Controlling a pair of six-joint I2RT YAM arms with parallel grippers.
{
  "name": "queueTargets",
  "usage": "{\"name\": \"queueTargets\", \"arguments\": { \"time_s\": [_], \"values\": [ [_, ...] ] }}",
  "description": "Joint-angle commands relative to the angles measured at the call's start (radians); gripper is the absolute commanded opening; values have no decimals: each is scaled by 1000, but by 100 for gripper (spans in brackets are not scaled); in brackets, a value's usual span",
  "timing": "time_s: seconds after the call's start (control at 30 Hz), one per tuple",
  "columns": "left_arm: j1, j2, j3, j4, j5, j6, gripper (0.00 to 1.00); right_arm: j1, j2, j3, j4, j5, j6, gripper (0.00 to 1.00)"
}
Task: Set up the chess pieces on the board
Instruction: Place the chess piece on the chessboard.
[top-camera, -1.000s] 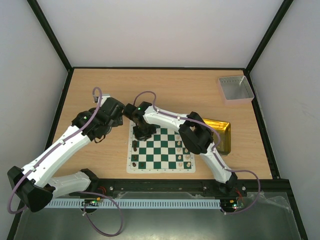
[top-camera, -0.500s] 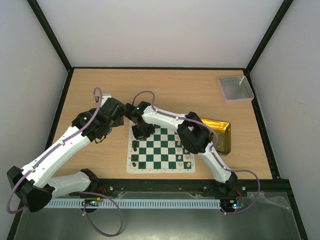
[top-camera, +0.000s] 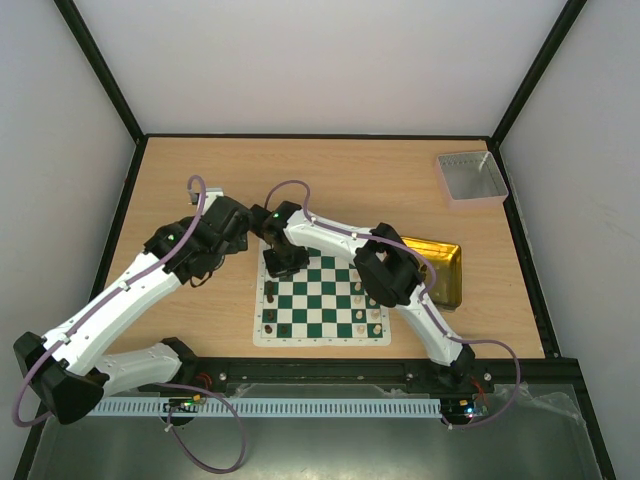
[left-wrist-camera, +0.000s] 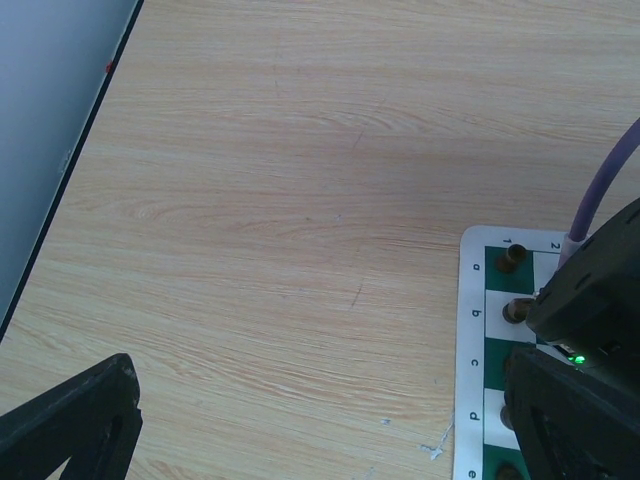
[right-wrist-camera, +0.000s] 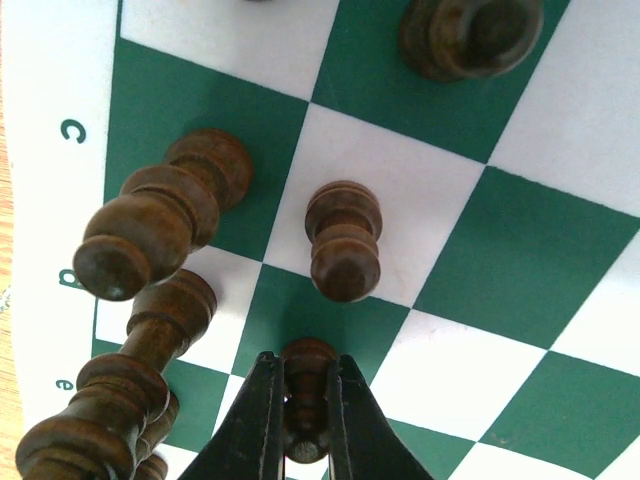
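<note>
The green and white board lies in front of the arms. Dark pieces stand along its left side and cream pieces along its right. My right gripper is over the board's far left corner. In the right wrist view it is shut on a dark pawn, whose base is at or just above a green square. Another dark pawn stands one square ahead, and taller dark pieces stand to the left. My left gripper hovers open and empty over bare wood left of the board.
A shiny gold tray lies right of the board, partly under the right arm. A small grey tray sits at the far right corner. The table's left edge and wall are close to the left gripper.
My right gripper has shifted slightly left over the board's far left corner with the pawn in it. The left arm has not moved.
</note>
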Motion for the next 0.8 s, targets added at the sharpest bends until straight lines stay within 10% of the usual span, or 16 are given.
{"name": "queueTargets", "arguments": {
  "time_s": [0.0,0.77],
  "values": [
    [-6,-18,2,4,-21,11,99,-5,15,27,-11,6,-8,4],
    [-8,-21,-9,13,-7,16,99,-7,6,28,-8,-8,-12,22]
  ]
}}
